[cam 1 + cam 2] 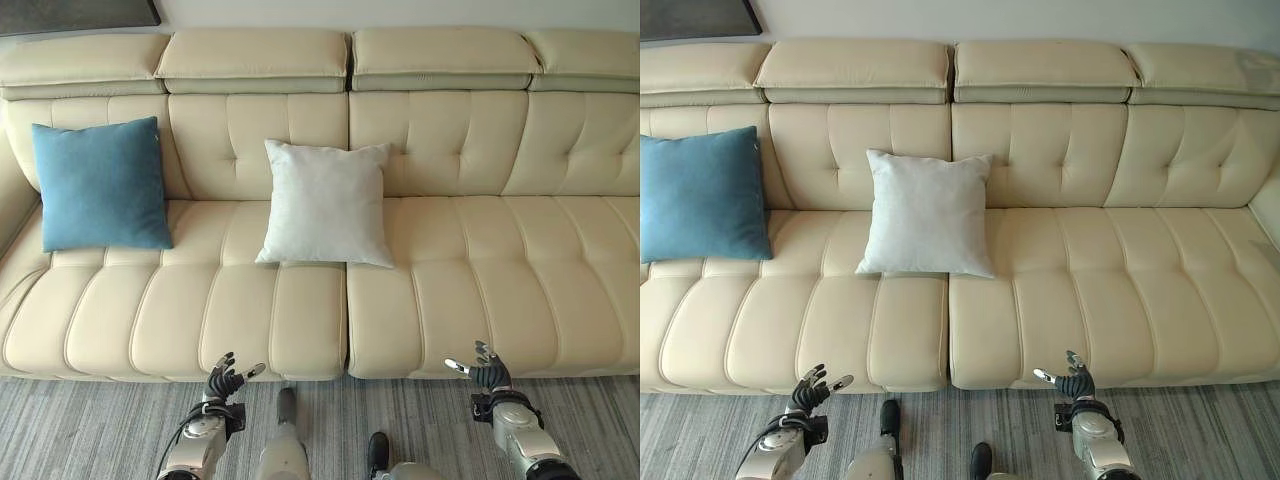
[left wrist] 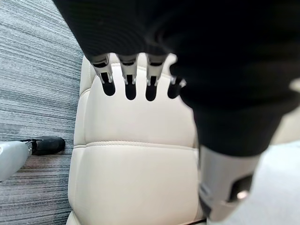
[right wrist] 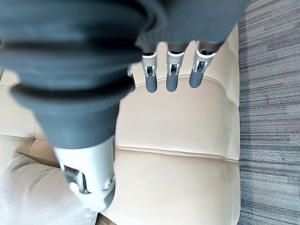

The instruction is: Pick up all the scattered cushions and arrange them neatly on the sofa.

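Observation:
A blue cushion [image 1: 102,186] leans upright against the backrest at the left end of the cream sofa [image 1: 480,290]. A white cushion [image 1: 326,204] stands against the backrest near the sofa's middle, over the seam between two seat sections; its corner shows in the right wrist view [image 3: 33,197]. My left hand [image 1: 226,381] hovers low before the sofa's front edge, fingers relaxed and empty. My right hand [image 1: 484,371] sits at the same height further right, open and holding nothing. Both wrist views look over straight fingers [image 2: 129,77] [image 3: 171,70] at bare seat leather.
Grey striped carpet [image 1: 90,425] runs along the front of the sofa. The right half of the seat [image 1: 1140,290] carries nothing. A dark framed edge [image 1: 75,14] hangs on the wall at the upper left.

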